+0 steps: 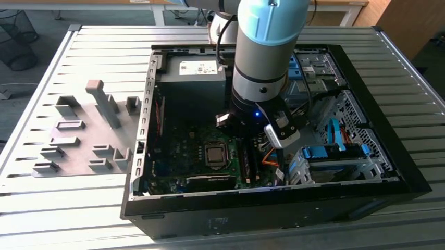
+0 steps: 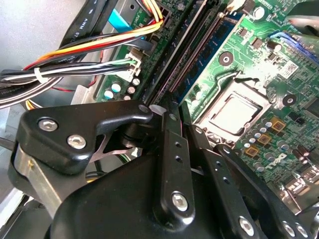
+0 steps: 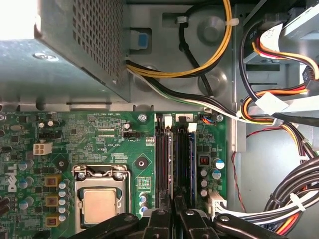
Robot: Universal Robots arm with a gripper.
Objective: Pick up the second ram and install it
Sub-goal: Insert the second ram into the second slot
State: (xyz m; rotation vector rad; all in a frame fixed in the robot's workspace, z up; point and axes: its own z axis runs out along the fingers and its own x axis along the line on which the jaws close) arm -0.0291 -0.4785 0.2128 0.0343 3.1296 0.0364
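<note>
— What does my arm (image 1: pixel 268 47) look like from your seat?

— I see a pale blue cap over silver-grey tube, then a black wrist with a small blue light.

— My gripper (image 2: pixel 177 124) is black linkage bars, studded with silver screws.

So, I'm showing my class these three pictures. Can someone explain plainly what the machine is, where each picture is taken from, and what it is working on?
The grey and pale blue robot arm reaches down into an open black computer case standing on a ribbed metal table. The exterior view looks on from outside; both wrist views ride on the arm. There its black end effector sits over the dark memory slots on the green motherboard, beside the silver square processor. Grey plastic fixture blocks lie on the table.
</note>
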